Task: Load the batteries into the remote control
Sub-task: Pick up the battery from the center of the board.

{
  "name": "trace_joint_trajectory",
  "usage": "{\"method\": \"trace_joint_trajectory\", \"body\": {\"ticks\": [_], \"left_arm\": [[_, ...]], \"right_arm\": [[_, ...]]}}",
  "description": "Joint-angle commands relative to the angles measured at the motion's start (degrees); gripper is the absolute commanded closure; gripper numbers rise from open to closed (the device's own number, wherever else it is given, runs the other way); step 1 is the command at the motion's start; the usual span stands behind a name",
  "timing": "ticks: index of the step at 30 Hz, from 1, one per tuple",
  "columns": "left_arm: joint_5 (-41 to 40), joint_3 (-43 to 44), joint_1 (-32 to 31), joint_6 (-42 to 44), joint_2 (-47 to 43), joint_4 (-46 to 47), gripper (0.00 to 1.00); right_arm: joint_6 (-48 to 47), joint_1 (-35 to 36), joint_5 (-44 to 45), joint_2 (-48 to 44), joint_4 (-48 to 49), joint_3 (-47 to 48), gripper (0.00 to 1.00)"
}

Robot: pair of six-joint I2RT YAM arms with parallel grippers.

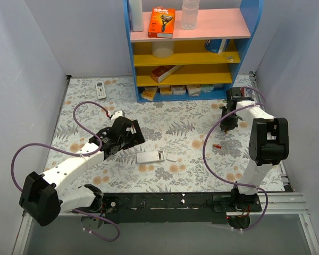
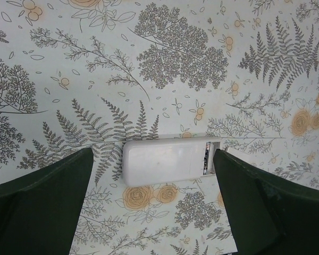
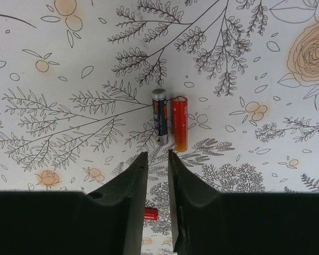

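Observation:
The white remote control (image 1: 149,156) lies back up in the middle of the table, and its small cover (image 1: 171,158) lies loose just right of it. In the left wrist view the remote control (image 2: 165,162) shows an open battery bay at its right end. My left gripper (image 2: 153,159) is open, above the remote, one finger to each side, not touching. My left gripper (image 1: 132,135) sits up-left of it. My right gripper (image 3: 157,155) is narrowly open and empty, just short of two batteries, one dark (image 3: 159,124), one red (image 3: 180,123). Another red battery (image 1: 217,145) lies nearer.
A small white remote with buttons (image 1: 100,89) lies at the back left. A blue shelf unit (image 1: 191,48) with boxes and bottles stands at the back. My right gripper (image 1: 227,122) is close to the shelf's right foot. Purple cables loop over the table.

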Motion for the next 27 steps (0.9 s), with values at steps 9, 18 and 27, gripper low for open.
{"method": "trace_joint_trajectory", "body": {"ticks": [9, 18, 27], "left_arm": [[-0.79, 0.27, -0.02, 1.35, 1.83, -0.24, 0.02], [-0.52, 0.62, -0.02, 1.35, 2.88, -0.77, 0.02], [1.23, 0.27, 0.06, 0.91, 4.73, -0.50, 0.02]], "right_arm": [[-2.42, -0.56, 1.48, 5.05, 1.05, 5.30, 0.72], [-2.51, -0.56, 1.13, 6.73, 1.14, 5.22, 0.76], [-3.47, 1.63, -2.47, 1.64, -0.09, 1.44, 0.99]]}}
